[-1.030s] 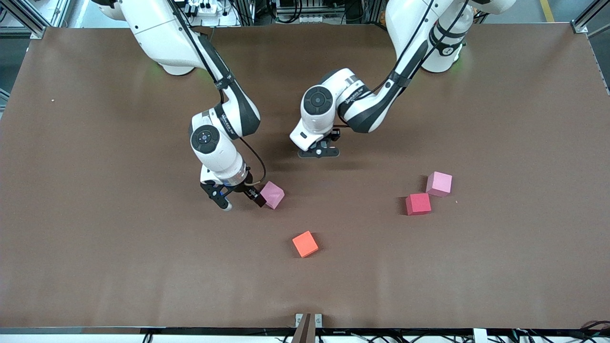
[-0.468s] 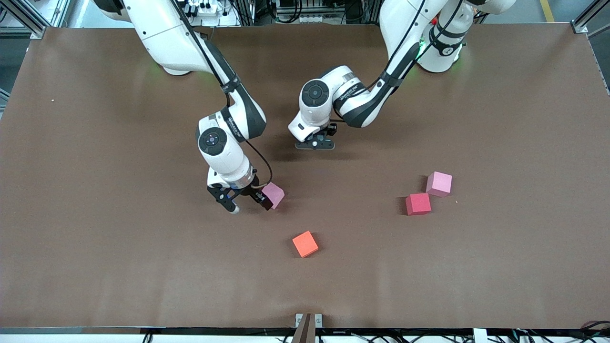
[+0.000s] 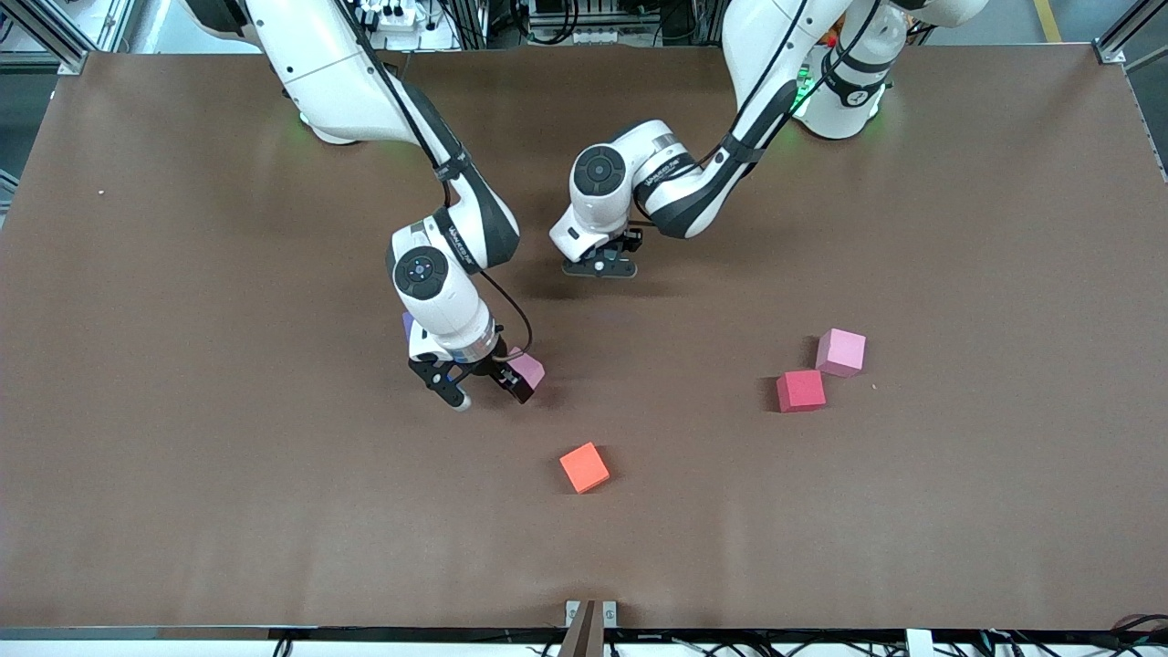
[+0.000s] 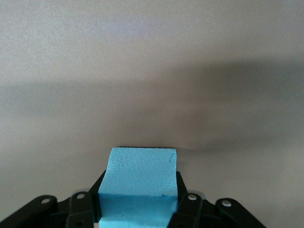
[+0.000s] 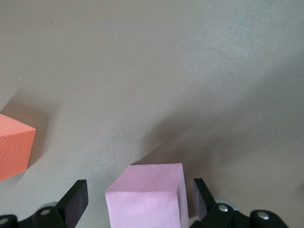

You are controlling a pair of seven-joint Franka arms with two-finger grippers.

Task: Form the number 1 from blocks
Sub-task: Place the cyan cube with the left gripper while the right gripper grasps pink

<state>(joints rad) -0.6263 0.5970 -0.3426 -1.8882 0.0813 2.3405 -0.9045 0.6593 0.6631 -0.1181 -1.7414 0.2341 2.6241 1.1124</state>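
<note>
Brown table [image 3: 182, 456] | left end effector [image 4: 137, 209] pinching light blue block [image 4: 140, 178] | right end effector [image 3: 484, 383] spread around pink block [image 5: 147, 194]

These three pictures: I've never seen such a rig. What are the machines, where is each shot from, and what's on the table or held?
Two white robot arms stand at a brown table, seen in the front view from high across it. The other two pictures come from cameras on the arms' wrists. The left gripper, up over the table's middle, is shut on a light blue block, as its wrist view shows. The right gripper is open, low at the table, with a pink block between its fingers. On the table lie an orange block, a red block and a second pink block beside it.
</note>
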